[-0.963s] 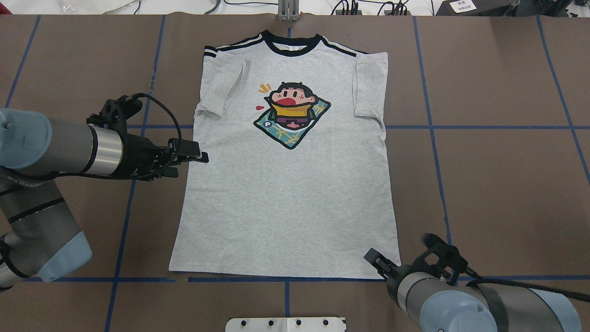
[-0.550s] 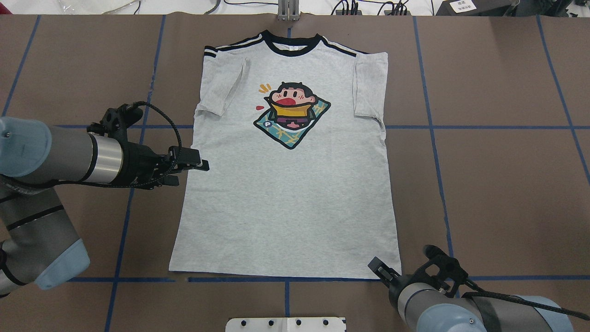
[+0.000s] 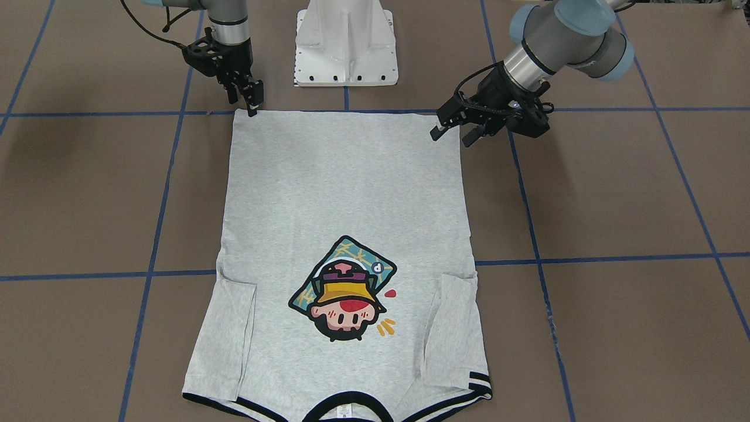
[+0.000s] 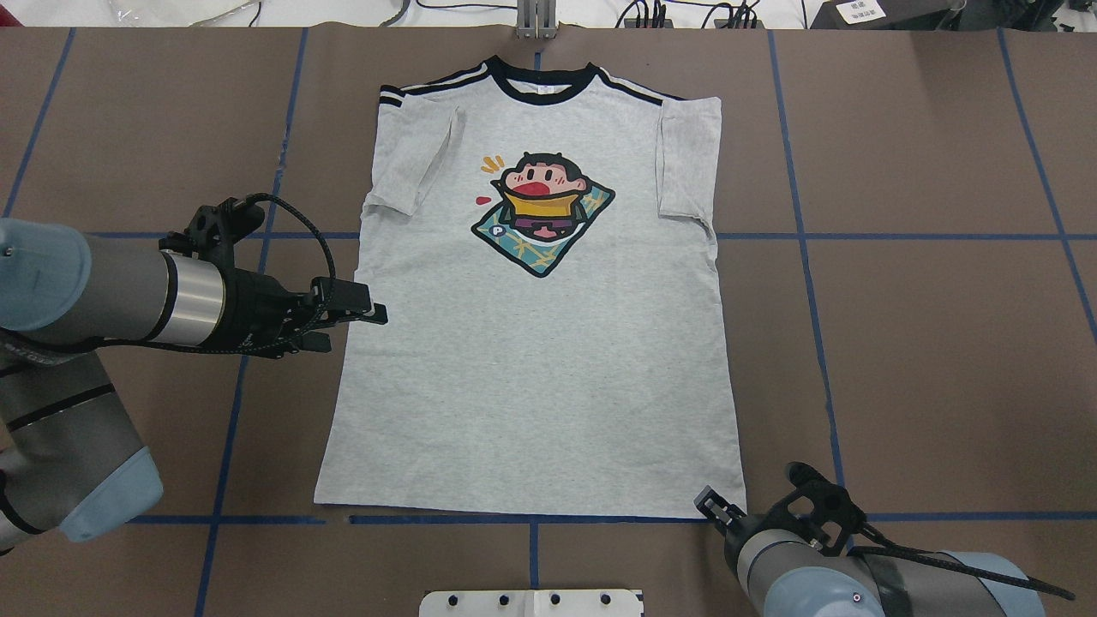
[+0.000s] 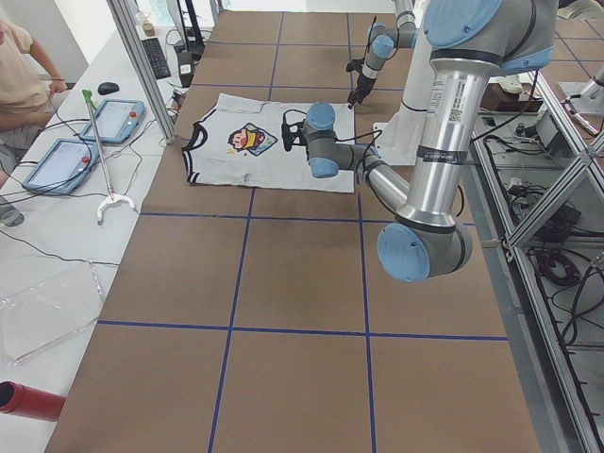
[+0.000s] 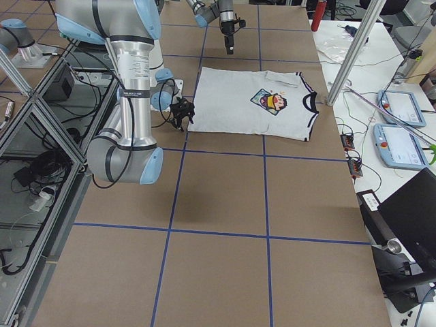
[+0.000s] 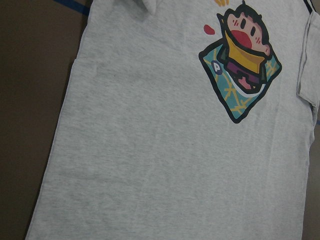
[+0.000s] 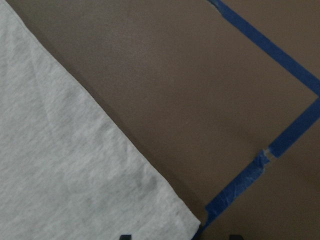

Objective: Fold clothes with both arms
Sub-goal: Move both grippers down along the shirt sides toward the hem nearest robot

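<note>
The grey T-shirt (image 4: 531,368) lies flat and face up on the brown table, both sleeves folded inward, collar at the far edge and cartoon print (image 4: 542,212) on the chest. My left gripper (image 4: 358,329) hovers open above the shirt's left side edge, about halfway down; its wrist view looks down on the shirt (image 7: 150,150) from some height. My right gripper (image 4: 708,504) sits low at the hem's right corner and is open. In the right wrist view that corner of the shirt (image 8: 60,165) lies between the two fingertips. From the front, the right gripper (image 3: 253,105) touches the hem corner, while the left gripper (image 3: 451,136) has its fingers spread.
The white pedestal base (image 3: 345,53) stands just behind the hem. Blue tape lines (image 4: 806,236) grid the brown table. A side bench (image 5: 66,189) with tablets runs beyond the collar end, and a person (image 5: 19,66) sits there.
The right gripper has moved toward the robot and down to the hem's right corner. The left gripper has drifted slightly toward the robot along the shirt's left edge.
</note>
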Robot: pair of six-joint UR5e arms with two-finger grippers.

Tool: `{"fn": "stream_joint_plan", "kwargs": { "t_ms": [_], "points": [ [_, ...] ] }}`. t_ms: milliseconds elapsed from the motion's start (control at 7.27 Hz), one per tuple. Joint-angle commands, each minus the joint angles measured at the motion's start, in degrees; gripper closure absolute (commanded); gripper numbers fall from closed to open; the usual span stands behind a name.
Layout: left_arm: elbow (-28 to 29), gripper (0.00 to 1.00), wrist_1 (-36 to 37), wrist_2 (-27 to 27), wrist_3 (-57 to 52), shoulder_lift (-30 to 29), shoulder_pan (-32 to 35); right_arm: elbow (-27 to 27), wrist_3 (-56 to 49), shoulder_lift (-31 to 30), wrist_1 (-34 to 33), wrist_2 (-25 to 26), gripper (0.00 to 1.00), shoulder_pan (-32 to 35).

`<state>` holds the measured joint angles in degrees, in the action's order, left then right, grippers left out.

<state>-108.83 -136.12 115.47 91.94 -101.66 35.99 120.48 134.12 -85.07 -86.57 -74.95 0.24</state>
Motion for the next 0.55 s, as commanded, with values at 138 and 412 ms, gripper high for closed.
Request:
{"fn": "stream_joint_plan", "kwargs": {
  "t_ms": [138, 412],
  "points": [
    [-1.21, 0.02, 0.07, 0.01, 0.0, 1.2, 0.04, -0.16, 0.0, -0.01, -0.17, 0.07, 0.38, 0.63],
    [-1.47, 0.02, 0.07, -0.07, 0.0, 1.29, 0.13, -0.07, -0.09, 0.08, -0.35, -0.02, 0.41, 1.34]
  ]
}}
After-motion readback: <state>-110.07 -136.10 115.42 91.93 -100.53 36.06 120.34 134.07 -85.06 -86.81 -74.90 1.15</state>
